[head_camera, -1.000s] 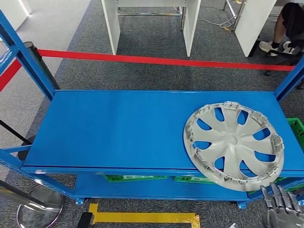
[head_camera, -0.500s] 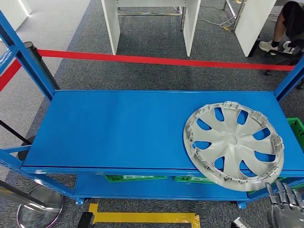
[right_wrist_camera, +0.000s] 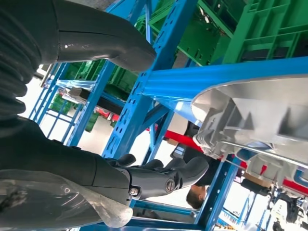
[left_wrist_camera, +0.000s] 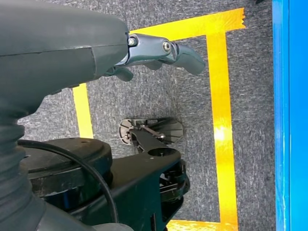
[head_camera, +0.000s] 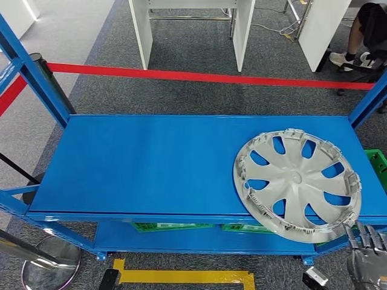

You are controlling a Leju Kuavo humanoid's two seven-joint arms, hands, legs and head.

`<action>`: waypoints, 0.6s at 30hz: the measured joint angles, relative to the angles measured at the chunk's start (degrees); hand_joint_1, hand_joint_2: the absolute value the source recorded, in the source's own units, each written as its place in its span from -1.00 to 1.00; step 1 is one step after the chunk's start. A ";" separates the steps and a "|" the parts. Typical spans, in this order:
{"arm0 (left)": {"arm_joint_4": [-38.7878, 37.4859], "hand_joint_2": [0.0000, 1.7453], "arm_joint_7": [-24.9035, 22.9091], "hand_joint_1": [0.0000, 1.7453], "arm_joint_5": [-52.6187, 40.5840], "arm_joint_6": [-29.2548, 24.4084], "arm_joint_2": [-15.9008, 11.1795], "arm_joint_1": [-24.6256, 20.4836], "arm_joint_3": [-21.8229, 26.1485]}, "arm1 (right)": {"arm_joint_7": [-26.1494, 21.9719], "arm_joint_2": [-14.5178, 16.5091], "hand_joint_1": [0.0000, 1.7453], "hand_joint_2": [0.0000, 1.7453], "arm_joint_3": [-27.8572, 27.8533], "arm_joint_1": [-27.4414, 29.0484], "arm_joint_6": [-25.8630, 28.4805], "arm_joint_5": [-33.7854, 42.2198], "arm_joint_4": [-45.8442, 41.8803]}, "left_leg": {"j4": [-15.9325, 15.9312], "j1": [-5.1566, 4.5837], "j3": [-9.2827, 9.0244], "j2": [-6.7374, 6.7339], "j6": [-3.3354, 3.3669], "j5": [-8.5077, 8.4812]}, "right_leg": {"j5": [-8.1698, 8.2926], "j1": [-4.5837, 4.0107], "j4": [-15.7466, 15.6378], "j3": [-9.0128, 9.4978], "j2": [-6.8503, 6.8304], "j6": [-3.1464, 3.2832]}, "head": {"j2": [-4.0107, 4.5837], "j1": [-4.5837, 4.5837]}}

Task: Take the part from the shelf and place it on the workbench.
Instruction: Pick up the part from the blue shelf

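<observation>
Now, view by view, we note what we see.
Head view, part: we see the grey wheel cover point(head_camera: 297, 183) lying flat on the right end of the blue shelf point(head_camera: 136, 163), its near rim hanging over the shelf's front edge.
Head view, right hand: our right hand point(head_camera: 366, 257) sits just below and in front of the cover's near rim, fingers raised and spread, holding nothing.
Head view, surroundings: we see a red barrier tape point(head_camera: 205, 77) behind the shelf, green crates point(head_camera: 173, 226) on the lower level, and yellow floor tape point(head_camera: 182, 277) in front.
Left wrist view: our left hand point(left_wrist_camera: 160, 50) hangs over grey carpet crossed by yellow tape, fingers loosely extended and holding nothing; the shelf's blue edge is beside it.
Right wrist view: our right hand's fingers point(right_wrist_camera: 163, 175) are stretched out and apart, close under the cover's ribbed rim point(right_wrist_camera: 254, 120) but not touching it.
</observation>
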State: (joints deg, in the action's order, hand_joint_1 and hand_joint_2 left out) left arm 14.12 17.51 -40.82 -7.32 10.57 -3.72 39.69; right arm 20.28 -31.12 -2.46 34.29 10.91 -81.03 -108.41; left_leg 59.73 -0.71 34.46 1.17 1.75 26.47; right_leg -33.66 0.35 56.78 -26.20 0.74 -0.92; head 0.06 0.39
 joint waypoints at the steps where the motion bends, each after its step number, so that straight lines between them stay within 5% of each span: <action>1: 0.00 1.00 0.03 -1.00 -0.02 0.03 -0.03 -0.01 0.01 | -0.72 0.31 -1.00 1.00 -0.70 -0.23 -0.36 -0.01 0.22 | 0.00 0.00 0.00 0.00 0.00 0.00 | 0.00 0.00 0.00 0.00 0.00 0.00 | 0.00 -0.01; 18: 0.00 1.00 0.25 -1.00 -0.92 0.75 -0.10 -0.58 0.07 | -6.77 2.49 -1.00 1.00 -4.71 -6.74 -4.43 -0.74 5.58 | 0.01 0.00 0.00 0.00 0.00 0.00 | 0.00 0.00 0.00 0.01 0.00 0.00 | 0.00 -0.01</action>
State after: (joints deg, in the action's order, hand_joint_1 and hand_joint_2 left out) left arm 14.12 17.76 -41.75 -6.57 10.47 -4.30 39.76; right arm 13.51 -28.63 -7.16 27.55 6.48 -81.77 -102.83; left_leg 59.73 -0.72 34.45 1.17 1.76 26.47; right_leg -33.66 0.35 56.78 -26.19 0.74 -0.92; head 0.07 0.38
